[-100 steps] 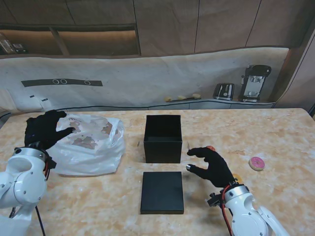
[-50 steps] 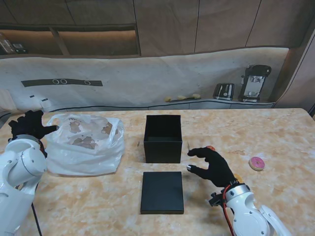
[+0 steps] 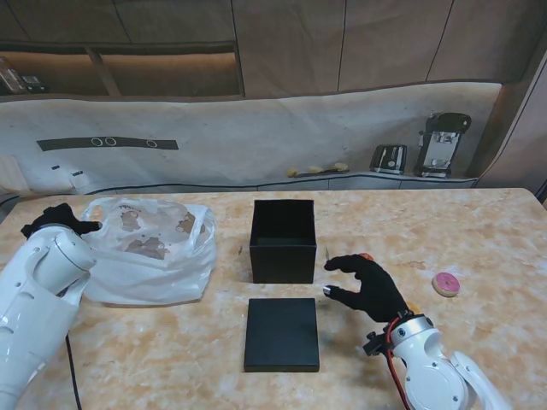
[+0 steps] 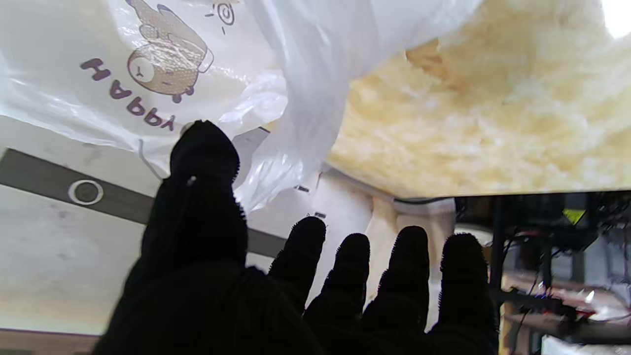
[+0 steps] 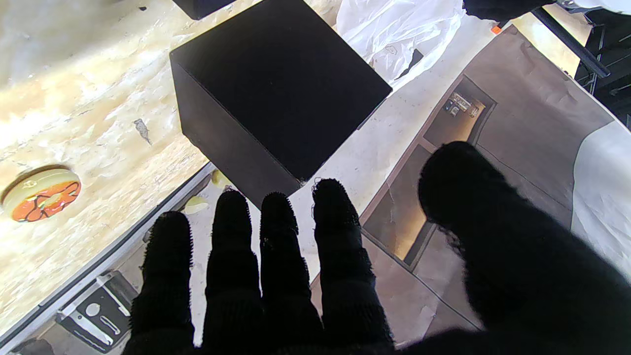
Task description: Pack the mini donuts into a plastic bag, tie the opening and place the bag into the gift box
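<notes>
Here, plastic bag (image 3: 154,252) just right of open left hand (image 3: 56,219), right hand (image 3: 369,287) open beside gift box (image 3: 283,240)

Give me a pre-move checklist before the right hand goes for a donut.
1. Right hand free: ok, open, holding nothing.
2. Donut within sight: ok, orange donut lies on the table; pink donut farther right.
3. Bag mouth open: cannot tell.
4. Left hand holding bag: not ok, open beside it.
5. Box open: ok, lid lies nearer to me.
</notes>
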Controlling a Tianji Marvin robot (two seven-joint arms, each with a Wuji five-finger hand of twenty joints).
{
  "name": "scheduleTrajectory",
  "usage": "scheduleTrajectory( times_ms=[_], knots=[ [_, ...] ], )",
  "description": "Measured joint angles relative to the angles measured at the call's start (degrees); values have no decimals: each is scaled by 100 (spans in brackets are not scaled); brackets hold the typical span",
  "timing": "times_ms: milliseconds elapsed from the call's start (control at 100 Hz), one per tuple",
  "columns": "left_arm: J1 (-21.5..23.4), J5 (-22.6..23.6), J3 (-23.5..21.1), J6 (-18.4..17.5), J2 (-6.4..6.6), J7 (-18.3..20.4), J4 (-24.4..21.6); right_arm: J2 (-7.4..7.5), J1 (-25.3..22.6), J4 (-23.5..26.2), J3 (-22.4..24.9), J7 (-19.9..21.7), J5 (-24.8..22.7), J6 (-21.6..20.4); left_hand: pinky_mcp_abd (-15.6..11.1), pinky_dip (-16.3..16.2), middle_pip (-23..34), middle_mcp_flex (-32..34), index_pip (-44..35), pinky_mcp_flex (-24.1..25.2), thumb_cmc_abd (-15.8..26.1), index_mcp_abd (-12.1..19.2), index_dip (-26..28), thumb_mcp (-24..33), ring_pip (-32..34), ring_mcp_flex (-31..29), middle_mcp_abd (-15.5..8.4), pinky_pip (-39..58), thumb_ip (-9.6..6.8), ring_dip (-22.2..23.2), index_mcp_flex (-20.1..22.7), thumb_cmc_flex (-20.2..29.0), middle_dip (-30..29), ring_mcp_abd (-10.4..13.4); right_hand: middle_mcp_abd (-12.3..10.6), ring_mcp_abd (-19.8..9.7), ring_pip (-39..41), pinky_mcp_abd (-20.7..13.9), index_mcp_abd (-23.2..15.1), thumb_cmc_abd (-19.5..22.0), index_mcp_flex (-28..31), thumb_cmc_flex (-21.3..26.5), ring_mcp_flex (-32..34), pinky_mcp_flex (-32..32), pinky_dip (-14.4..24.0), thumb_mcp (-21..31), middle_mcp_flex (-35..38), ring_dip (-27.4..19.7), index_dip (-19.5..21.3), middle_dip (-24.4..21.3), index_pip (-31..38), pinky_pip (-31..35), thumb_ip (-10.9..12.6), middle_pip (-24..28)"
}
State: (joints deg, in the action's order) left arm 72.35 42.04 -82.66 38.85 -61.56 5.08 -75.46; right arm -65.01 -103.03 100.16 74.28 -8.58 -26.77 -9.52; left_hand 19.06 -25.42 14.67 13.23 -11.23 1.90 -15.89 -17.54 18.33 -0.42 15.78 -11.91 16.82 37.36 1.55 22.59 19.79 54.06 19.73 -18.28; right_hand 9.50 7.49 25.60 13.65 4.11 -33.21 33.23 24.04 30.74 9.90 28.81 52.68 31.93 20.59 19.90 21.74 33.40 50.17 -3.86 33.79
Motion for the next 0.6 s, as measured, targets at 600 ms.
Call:
scheduleTrajectory(
  times_ms=[600],
  knots=[
    [-856, -793, 907, 1044, -22, 411, 978, 10, 131, -135, -115, -4, -60, 136, 677, 51, -10, 69, -7, -421, -62, 331, 287, 26, -70, -168, -1, 42, 0, -79, -370, -158, -25, -73, 0, 0, 0, 0, 0, 0, 65, 0, 0, -19, 0, 0, 0, 0, 0, 0, 4, 0, 0, 0]
  ],
)
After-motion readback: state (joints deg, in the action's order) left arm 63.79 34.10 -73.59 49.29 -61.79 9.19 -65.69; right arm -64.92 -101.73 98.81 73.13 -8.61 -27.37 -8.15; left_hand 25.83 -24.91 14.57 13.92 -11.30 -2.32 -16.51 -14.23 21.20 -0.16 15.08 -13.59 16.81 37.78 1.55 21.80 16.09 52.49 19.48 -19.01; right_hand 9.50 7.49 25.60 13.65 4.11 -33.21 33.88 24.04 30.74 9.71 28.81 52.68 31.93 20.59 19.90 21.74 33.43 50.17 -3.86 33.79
